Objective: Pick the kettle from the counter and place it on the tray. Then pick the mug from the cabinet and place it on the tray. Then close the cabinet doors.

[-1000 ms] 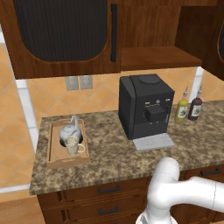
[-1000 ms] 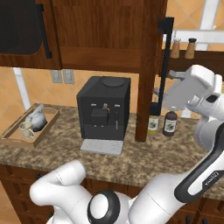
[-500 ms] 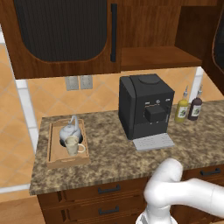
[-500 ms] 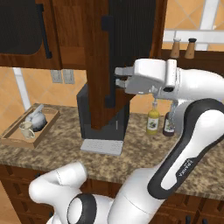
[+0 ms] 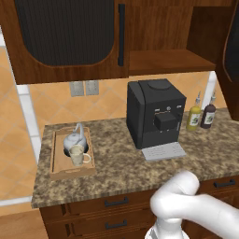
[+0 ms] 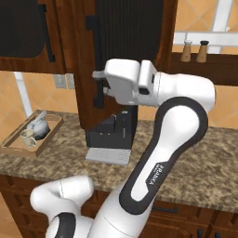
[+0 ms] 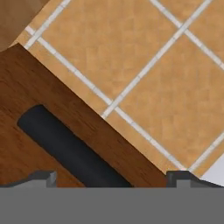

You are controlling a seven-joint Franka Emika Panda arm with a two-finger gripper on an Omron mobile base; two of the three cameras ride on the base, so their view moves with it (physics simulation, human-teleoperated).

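The light-wood tray (image 5: 59,161) (image 6: 14,145) lies at the left end of the counter (image 5: 121,172). The silver kettle (image 5: 74,139) (image 6: 38,125) and the cream mug (image 5: 78,155) (image 6: 27,138) stand in it side by side. The cabinet's left door (image 5: 65,32) is shut flat. Its right door (image 6: 128,42) (image 5: 232,51) stands partly swung in front of the coffee machine. My gripper (image 6: 99,90) (image 7: 111,179) is open at that door's black bar handle (image 6: 95,60) (image 7: 70,148). The handle runs between the wide-apart fingertips (image 7: 41,177). The wooden shelf (image 5: 168,60) inside shows bare.
A black coffee machine (image 5: 156,114) (image 6: 111,132) stands mid-counter with two bottles (image 5: 200,115) to its right. Two shakers (image 6: 195,50) sit on a wall ledge. Drawers with black handles (image 5: 116,202) run under the counter. Tiled wall lies behind.
The right cabinet door has swung well round toward the cabinet, and my hand has travelled left with it at the handle. Tray, kettle and mug have not moved.
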